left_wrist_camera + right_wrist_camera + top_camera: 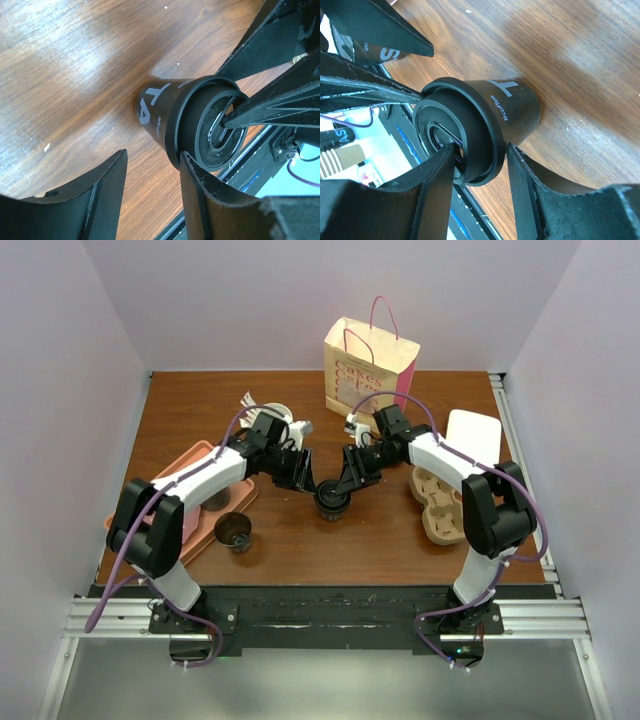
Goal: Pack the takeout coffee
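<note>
Pinching takeout coffee (332, 502) rim: right tool (481, 146), part open | left tool (152, 154) part open, empty | lidded, left of carrier (437, 502), unpacked

Takeout coffee (332, 505) largely covered from above, side lettering partly behind its lid (190, 115), paper bag (365, 370) print unreadably small

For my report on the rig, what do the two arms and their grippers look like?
Left arm and right arm: white links, black joints, purple cables along them. Left gripper and right gripper: black, wedge-shaped fingers with scuffed edges.
</note>
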{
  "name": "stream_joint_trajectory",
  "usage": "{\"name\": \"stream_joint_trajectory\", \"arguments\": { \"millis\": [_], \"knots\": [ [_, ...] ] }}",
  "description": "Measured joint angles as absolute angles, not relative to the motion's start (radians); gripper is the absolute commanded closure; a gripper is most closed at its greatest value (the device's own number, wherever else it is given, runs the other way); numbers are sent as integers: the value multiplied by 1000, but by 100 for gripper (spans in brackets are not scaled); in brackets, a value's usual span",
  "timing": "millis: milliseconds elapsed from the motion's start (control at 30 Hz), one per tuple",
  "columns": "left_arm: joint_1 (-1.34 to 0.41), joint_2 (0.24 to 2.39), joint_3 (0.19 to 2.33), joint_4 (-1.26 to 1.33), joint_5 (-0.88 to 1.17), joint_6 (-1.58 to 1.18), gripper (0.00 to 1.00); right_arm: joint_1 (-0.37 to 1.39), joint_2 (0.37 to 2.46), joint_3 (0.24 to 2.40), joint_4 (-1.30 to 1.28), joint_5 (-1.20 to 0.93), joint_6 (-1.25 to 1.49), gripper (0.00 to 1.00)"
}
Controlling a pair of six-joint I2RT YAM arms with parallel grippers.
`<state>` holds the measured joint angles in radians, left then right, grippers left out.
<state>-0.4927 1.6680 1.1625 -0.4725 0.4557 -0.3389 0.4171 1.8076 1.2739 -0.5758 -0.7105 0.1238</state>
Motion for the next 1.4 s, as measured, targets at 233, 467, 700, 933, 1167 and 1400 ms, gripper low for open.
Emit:
{"name": "stream_joint_trajectory", "arguments": {
  "millis": [233, 467, 700, 933, 1167, 1400],
  "knots": [
    [-495, 1644, 1093, -403, 430, -387, 54, 412, 1803, 1235, -517, -735, 148, 56],
    [-506, 1625, 1068, -361, 406, -420, 53, 403, 1798, 1210, -479, -761, 170, 56],
    [-518, 1649, 1145, -458, 375, -427, 51, 403, 1798, 1229, -508, -755, 160, 52],
    [-525, 1674, 1203, -525, 350, -427, 51, 408, 1798, 1257, -558, -724, 154, 43],
    [-525, 1674, 1206, -535, 350, -427, 51, 413, 1798, 1282, -601, -683, 162, 37],
    [-525, 1674, 1216, -560, 340, -427, 51, 413, 1798, 1325, -645, -644, 173, 26]
  ]
}}
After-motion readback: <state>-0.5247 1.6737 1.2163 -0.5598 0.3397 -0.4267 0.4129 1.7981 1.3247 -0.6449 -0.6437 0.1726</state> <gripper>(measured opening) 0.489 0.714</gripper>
